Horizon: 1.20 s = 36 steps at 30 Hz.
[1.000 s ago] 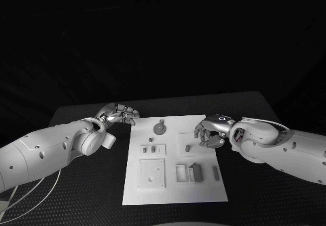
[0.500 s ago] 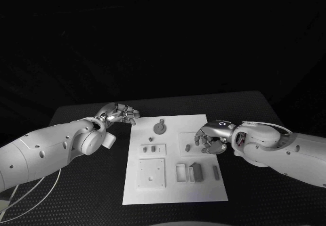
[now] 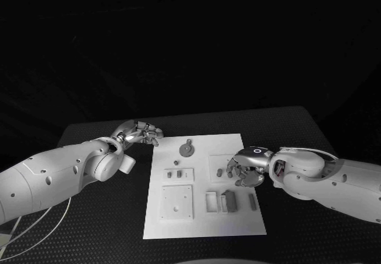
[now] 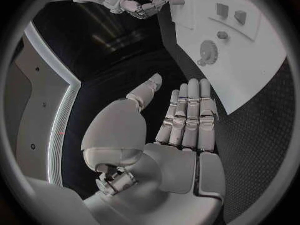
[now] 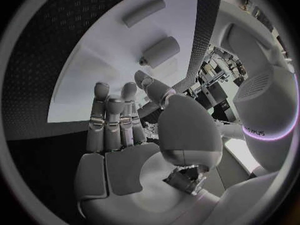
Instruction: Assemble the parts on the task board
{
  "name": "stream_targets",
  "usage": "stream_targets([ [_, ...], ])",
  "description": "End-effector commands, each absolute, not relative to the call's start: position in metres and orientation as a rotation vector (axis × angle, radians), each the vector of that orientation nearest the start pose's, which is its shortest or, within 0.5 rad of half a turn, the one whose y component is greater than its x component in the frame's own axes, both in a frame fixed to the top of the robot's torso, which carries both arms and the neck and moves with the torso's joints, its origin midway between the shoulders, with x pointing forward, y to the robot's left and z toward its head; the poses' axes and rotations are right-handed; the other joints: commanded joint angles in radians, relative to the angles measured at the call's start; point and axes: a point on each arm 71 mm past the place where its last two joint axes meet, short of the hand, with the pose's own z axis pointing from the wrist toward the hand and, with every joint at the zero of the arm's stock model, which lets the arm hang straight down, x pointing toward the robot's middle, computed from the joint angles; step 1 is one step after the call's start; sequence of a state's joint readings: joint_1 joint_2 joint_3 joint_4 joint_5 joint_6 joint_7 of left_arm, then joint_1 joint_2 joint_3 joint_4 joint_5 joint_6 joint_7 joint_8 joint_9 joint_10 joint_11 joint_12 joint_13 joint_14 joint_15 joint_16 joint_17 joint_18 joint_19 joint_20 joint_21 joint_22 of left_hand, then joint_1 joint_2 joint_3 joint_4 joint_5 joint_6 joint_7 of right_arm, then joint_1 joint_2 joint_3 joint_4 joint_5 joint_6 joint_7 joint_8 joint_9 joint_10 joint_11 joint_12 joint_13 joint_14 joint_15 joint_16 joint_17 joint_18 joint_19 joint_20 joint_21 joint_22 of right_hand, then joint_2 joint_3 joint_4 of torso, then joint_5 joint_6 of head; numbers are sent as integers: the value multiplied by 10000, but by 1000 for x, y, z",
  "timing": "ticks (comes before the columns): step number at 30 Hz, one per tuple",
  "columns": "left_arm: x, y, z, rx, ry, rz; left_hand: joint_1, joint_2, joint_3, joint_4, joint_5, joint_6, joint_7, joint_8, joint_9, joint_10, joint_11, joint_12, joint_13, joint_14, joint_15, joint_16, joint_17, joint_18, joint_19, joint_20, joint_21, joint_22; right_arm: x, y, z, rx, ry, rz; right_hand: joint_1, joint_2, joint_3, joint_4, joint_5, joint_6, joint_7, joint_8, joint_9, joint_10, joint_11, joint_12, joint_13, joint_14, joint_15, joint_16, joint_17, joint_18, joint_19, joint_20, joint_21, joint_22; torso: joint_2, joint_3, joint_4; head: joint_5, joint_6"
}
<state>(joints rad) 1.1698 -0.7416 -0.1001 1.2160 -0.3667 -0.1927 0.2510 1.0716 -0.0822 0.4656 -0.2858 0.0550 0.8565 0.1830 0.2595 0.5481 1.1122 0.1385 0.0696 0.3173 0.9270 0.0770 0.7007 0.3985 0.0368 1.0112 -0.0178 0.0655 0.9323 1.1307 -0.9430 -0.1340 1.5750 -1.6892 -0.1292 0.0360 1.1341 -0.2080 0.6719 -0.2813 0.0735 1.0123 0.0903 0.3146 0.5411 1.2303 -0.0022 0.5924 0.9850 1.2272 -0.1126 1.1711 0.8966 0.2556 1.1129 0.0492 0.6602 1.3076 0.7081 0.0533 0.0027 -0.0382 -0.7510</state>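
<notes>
Board [image 3: 202, 187], a white plate, lies in the middle of the black bench [image 3: 103, 220], with small grey parts set out on it. Toward 12 o'clock on the plate sits a round disc with a short stem [image 3: 186, 149]; below it a tiny peg [image 3: 176, 163] and a pair of small blocks in a raised frame [image 3: 179, 175]. Toward 7 o'clock there is a square plate with holes [image 3: 177, 202], and at 5 o'clock a block lying flat by small open trays with a thin bar [image 3: 252, 202] just beside it. Near 3 o'clock stands a short pin [image 3: 219, 172].

Right hand [image 3: 248, 168] hovers over the plate's 3 o'clock edge, close by the pin; its fingers [image 5: 112, 120] are curled, side by side, holding nothing. Left hand [image 3: 140, 133] rests off the plate at 10 o'clock, over the bench; its fingers [image 4: 187, 112] are stretched out and empty
</notes>
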Motion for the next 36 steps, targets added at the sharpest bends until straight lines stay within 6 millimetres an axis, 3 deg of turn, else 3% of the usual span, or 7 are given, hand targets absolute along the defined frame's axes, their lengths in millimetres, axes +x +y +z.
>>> stream_targets([
  [1, 522, 240, -237, -8305, 17094, -12388, -65, -18, -66, -9, 8, -69, 15, 47, -13, -65, 11, 5, -13, 28, 48, -33, 17, 33, -63, 14, 17, -15, 431, -220, -257, -5917, 18896, 6094, -127, 31, -77, 14, 24, 195, 52, 50, 28, -106, -119, 44, 47, 1, -62, 78, 9, 62, -4, -96, 75, 252, 6, 0, 2, 23, -25],
  [9, 522, 241, -237, -8303, 17095, -12396, -65, -17, -68, -8, 8, -68, 15, 50, -14, -64, 11, 6, -14, 30, 48, -38, 23, 33, -62, 14, 17, -20, 428, -218, -263, -6055, 19012, 6201, -191, 64, -107, 30, 23, 390, -11, 129, 86, -69, -173, 103, 128, 5, -105, 213, -14, 62, -4, -124, 192, 250, -1, 6, -6, 64, -86],
  [22, 523, 241, -238, -8303, 17107, -12399, -71, -9, -72, -1, 8, -70, 15, 54, -18, -64, 12, 6, -18, 34, 48, -50, 39, 31, -59, 15, 18, -31, 428, -205, -275, -6321, 18844, 6382, -182, 352, -64, 51, 26, 634, -98, 187, 135, 85, -257, 191, 219, 85, -179, 443, -52, 62, 60, -196, 393, 244, 2, 20, 7, 122, -177],
  [36, 523, 241, -238, -8309, 17114, -12392, -76, -5, -77, 1, 8, -72, 16, 57, -21, -64, 12, 6, -21, 36, 49, -61, 51, 31, -58, 15, 18, -40, 429, -205, -281, -6342, 19079, 6318, -256, 269, -105, 28, 20, 658, -109, 152, 126, 110, -270, 179, 231, 78, -193, 512, -88, 62, 41, -213, 460, 238, 5, 0, -3, 123, -201],
])
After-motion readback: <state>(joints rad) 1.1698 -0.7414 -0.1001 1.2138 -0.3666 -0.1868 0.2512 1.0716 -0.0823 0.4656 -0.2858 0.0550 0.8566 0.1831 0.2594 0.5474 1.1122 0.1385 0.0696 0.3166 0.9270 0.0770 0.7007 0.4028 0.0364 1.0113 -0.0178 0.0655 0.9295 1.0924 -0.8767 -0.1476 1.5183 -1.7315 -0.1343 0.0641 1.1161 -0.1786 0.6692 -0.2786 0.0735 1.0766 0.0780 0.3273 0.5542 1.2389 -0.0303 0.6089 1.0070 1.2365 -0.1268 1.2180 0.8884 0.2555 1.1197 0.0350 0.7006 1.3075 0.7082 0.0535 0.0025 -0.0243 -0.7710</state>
